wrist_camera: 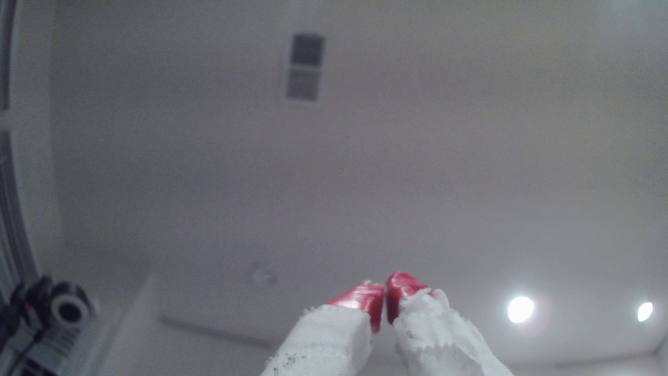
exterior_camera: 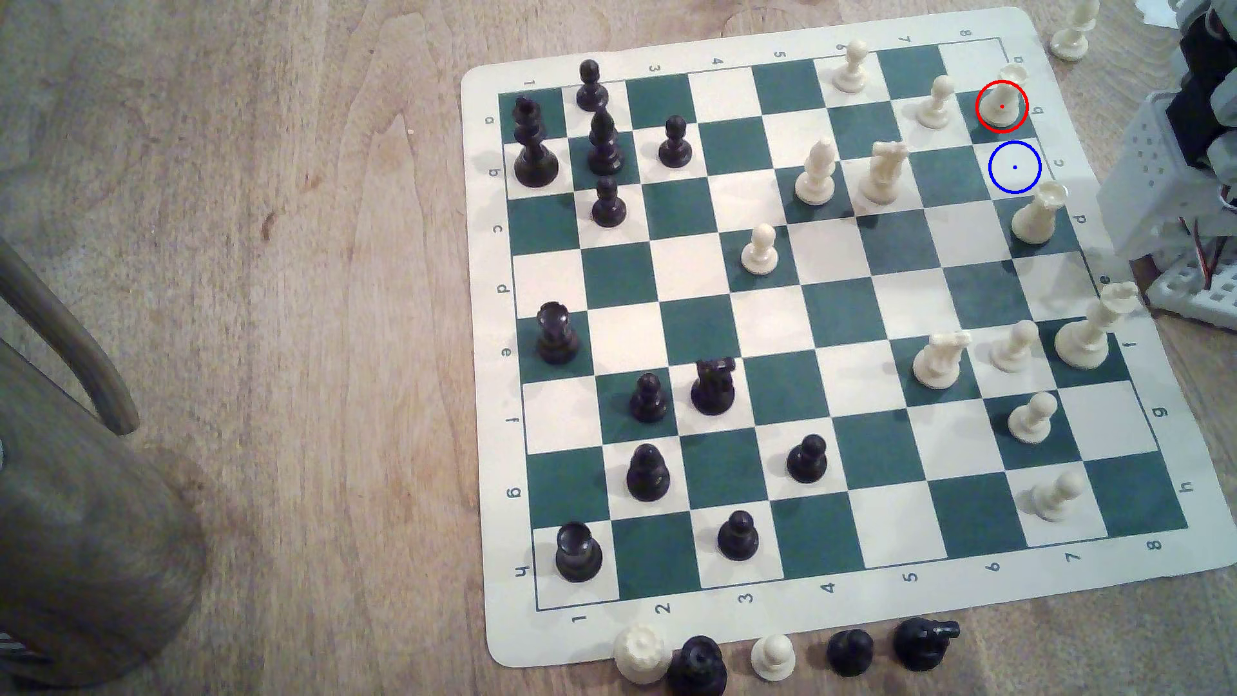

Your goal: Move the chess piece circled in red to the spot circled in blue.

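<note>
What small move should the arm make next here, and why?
Probably swing down toward the red-circled rook. It stands untouched on its square beside the blue-circled spot, while the gripper faces the ceiling, red tips together and holding nothing.

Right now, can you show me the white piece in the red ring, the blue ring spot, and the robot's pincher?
white piece (exterior_camera: 1001, 107), exterior view, its body
blue ring spot (exterior_camera: 1015, 167), exterior view, its centre dot
pincher (wrist_camera: 384, 292), wrist view, between its red tips
</note>
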